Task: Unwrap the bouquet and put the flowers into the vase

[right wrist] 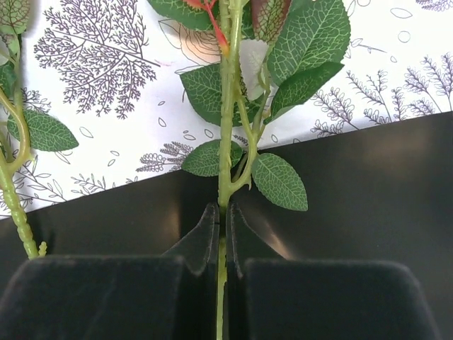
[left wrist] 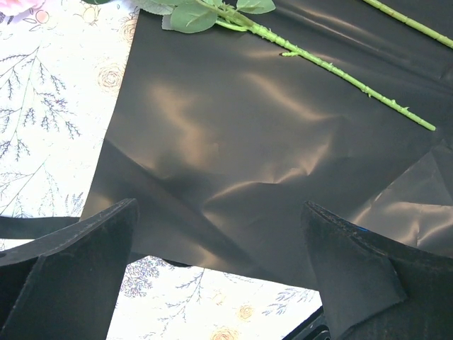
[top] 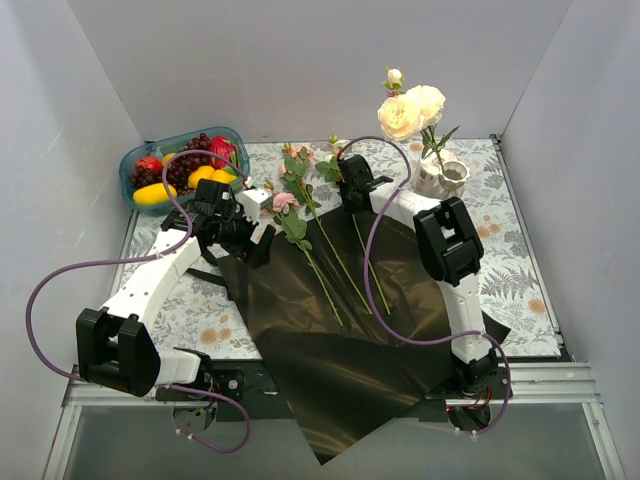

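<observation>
The bouquet is unwrapped: its glossy black-brown paper (top: 340, 330) lies spread flat on the table. Three flowers lie across the paper's upper part, one a pink rose (top: 285, 200). My right gripper (top: 350, 178) is shut on one flower's green stem (right wrist: 226, 142) just below a pair of leaves; in the right wrist view the right gripper (right wrist: 221, 216) pinches it over the paper's edge. Cream roses (top: 410, 110) stand in the white vase (top: 445, 178) at the back right. My left gripper (top: 235, 228) hangs open over the paper's left edge, and in the left wrist view the left gripper (left wrist: 219, 241) holds nothing.
A teal bowl (top: 130, 170) of fruit sits at the back left. A black ribbon strip (top: 203, 273) lies beside the paper's left edge. The floral tablecloth (top: 520, 270) covers the table, and white walls close in three sides. Another stem (left wrist: 340, 71) lies on the paper (left wrist: 248, 142).
</observation>
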